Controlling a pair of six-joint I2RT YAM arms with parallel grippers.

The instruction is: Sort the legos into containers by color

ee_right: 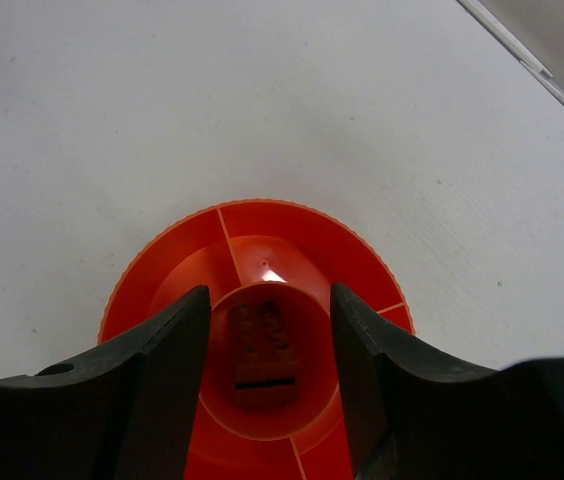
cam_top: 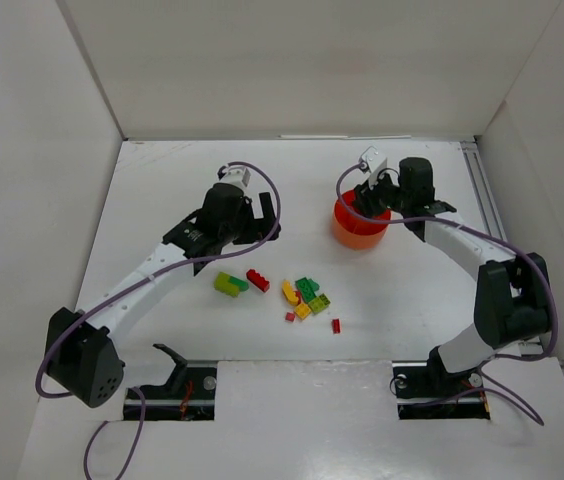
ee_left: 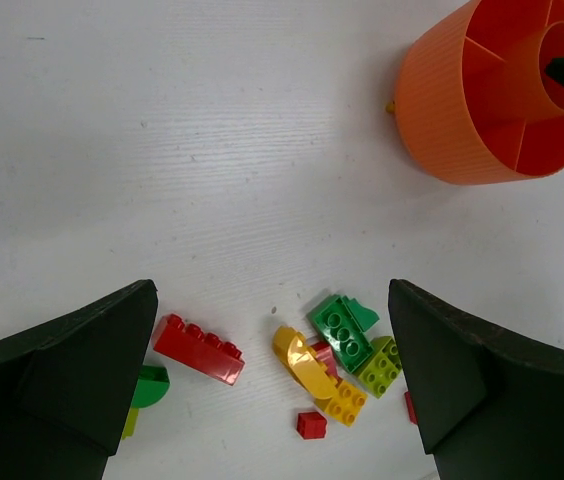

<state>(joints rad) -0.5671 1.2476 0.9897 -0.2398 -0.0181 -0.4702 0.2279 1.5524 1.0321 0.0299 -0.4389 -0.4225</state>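
The orange dish (cam_top: 347, 236) stands right of centre. My right gripper (cam_top: 374, 200) hangs over it, open, its jaws either side of the central cup. In the right wrist view a brown brick (ee_right: 264, 350) lies in that cup of the dish (ee_right: 162, 272), with a gap to each finger of the right gripper (ee_right: 269, 298). My left gripper (ee_left: 272, 330) is open above the loose legos: a long red brick (ee_left: 199, 349), a yellow arch (ee_left: 302, 360), a green brick (ee_left: 340, 330), a lime brick (ee_left: 382, 365) and a tiny red one (ee_left: 311, 425). Nothing is between its fingers.
A lime and green piece (cam_top: 229, 284) lies left of the pile, and a small red brick (cam_top: 336, 325) lies apart at the near right. A small yellow bit (ee_left: 390, 105) shows at the dish's outer wall. White walls enclose the table.
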